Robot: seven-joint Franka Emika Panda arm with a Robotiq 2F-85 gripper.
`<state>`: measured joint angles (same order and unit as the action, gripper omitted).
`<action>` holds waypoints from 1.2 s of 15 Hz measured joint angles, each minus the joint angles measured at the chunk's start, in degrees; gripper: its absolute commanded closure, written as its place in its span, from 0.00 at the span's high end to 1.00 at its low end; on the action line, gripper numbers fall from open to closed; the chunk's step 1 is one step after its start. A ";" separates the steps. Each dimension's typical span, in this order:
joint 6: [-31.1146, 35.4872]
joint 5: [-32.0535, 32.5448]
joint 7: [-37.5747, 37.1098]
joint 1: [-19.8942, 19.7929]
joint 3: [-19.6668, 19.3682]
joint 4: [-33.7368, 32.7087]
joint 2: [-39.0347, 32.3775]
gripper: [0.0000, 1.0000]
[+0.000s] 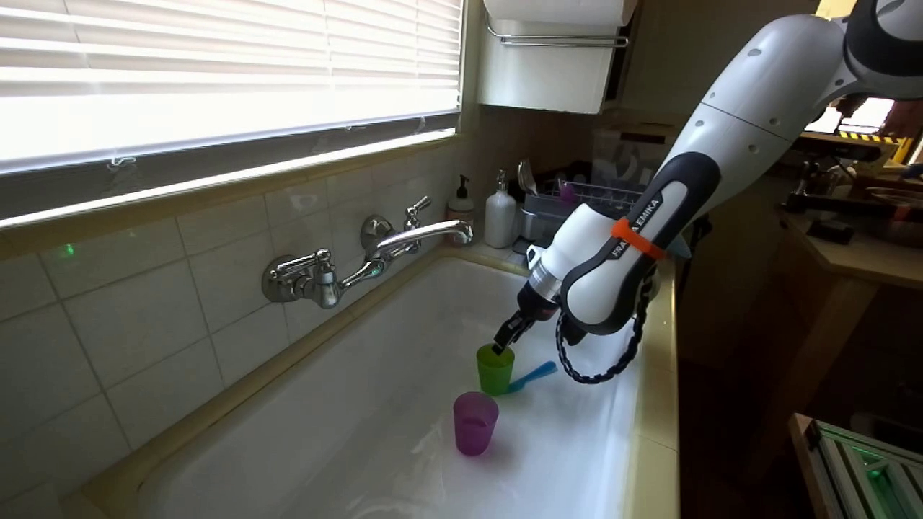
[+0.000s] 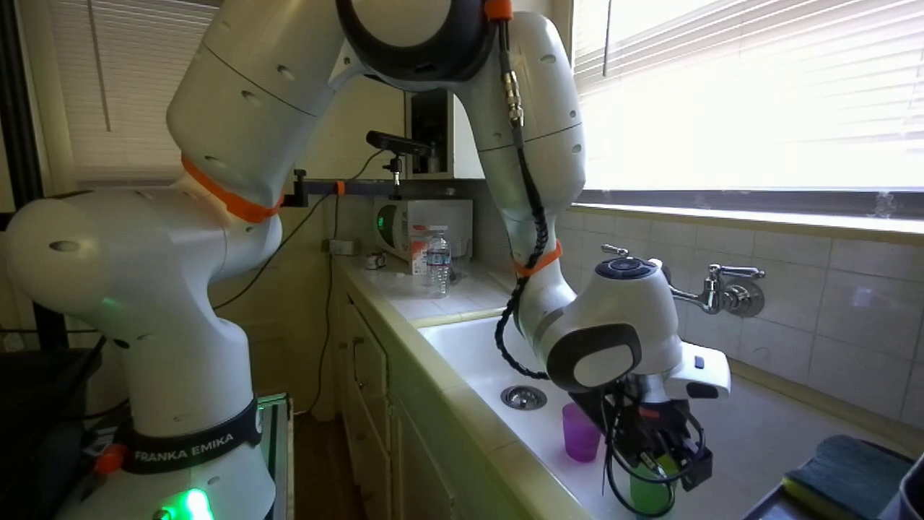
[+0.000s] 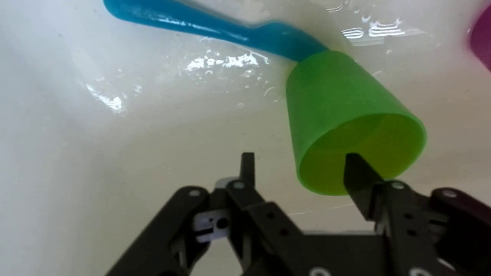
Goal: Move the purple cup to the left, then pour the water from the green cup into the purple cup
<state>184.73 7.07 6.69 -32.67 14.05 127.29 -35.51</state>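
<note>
The green cup stands upright in the white sink in both exterior views (image 1: 495,375) (image 2: 647,497); it is large in the wrist view (image 3: 326,88). The purple cup stands upright close to it, on the drain side, in both exterior views (image 1: 474,427) (image 2: 580,435); only its edge shows at the right of the wrist view (image 3: 482,38). My gripper (image 3: 300,155) is open and holds nothing. One fingertip overlaps the green cup's mouth and the other is outside its wall. Whether that fingertip is inside the cup or above it, I cannot tell. The gripper (image 1: 502,342) also shows at the cup's rim.
A blue utensil (image 3: 215,28) lies on the sink floor against the green cup's base. The sink (image 1: 346,404) has high walls. A faucet (image 1: 425,234) reaches over it from the tiled wall. A drain (image 2: 523,397) lies beyond the purple cup. A sponge (image 2: 844,477) sits near the sink end.
</note>
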 measured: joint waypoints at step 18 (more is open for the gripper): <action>-12.12 -2.27 0.20 7.21 -4.27 4.77 12.27 1.00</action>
<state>172.61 4.80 6.88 -25.46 9.78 132.06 -23.24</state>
